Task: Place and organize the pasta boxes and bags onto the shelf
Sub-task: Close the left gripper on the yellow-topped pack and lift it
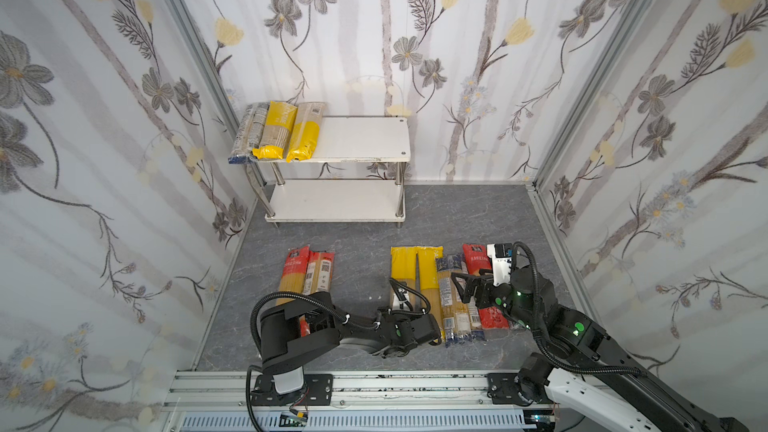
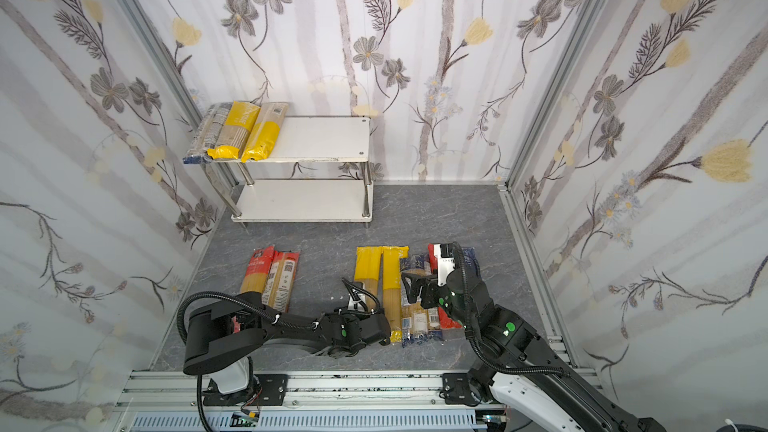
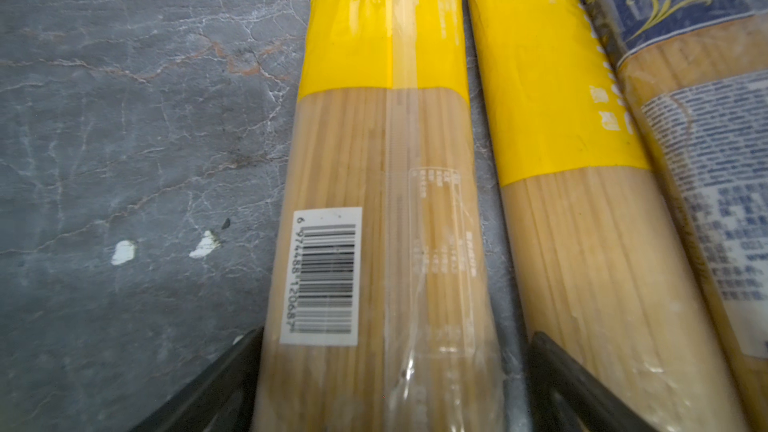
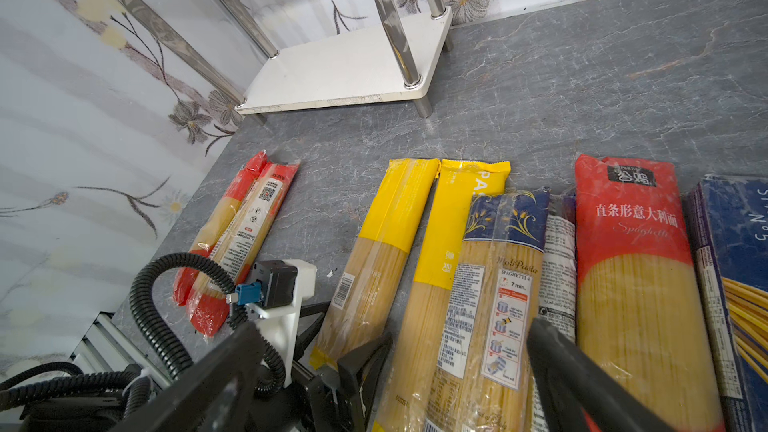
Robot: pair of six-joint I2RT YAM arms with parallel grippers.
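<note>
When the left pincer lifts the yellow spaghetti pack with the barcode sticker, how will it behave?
The barcode pack probably stays fairly stiff: straight strands fill it tightly. Its glossy film may slip in the left pincer. The pincer straddles it near one end, so the far end may droop.

Shelf (image 1: 365, 139) sits far left, with three packs (image 1: 276, 130) side by side on the left end of its top board: one dark-ended, two yellow. On the grey floor (image 1: 361, 251) nearer in there are two red-ended packs (image 1: 309, 274) on the left and a row of yellow, blue and red ones (image 1: 428, 268) on the right. Left gripper (image 1: 405, 313) is low over the near end of the leftmost yellow pack (image 1: 402, 268) — right gripper (image 1: 459, 288) hovers, jaws apart, over the blue-ended packs (image 1: 449, 317).
</note>
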